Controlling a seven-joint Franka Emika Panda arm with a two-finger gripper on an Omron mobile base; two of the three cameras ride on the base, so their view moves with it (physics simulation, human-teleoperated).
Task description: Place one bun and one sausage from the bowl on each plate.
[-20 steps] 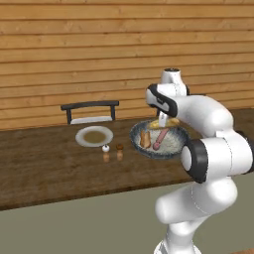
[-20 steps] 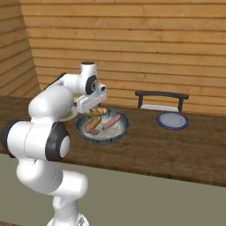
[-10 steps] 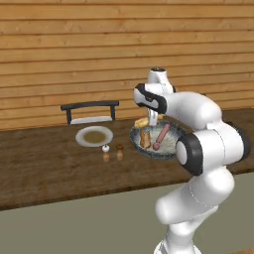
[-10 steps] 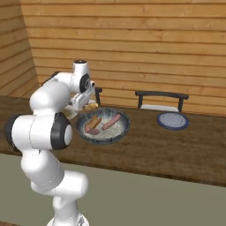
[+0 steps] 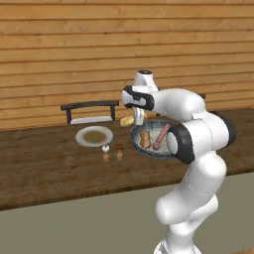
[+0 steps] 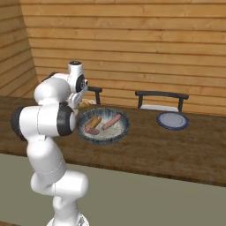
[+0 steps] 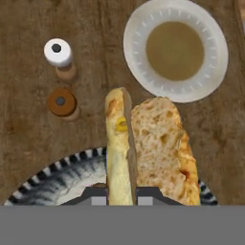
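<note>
Over the bowl (image 7: 52,184), the gripper (image 7: 120,191) clamps a bun (image 7: 119,148).

No readable txt, labels, brands, nos. or signs anywhere: none on plates, bowl, shakers or wall.

In the hand view, the split golden bun (image 7: 143,153) is cut off at 6 o'clock, where the fingers show on both sides of it. The wide dark-rimmed speckled bowl (image 7: 52,179) is cropped there too. In the left base view its 3 o'clock rim (image 5: 136,141) is covered by the arm.
</note>
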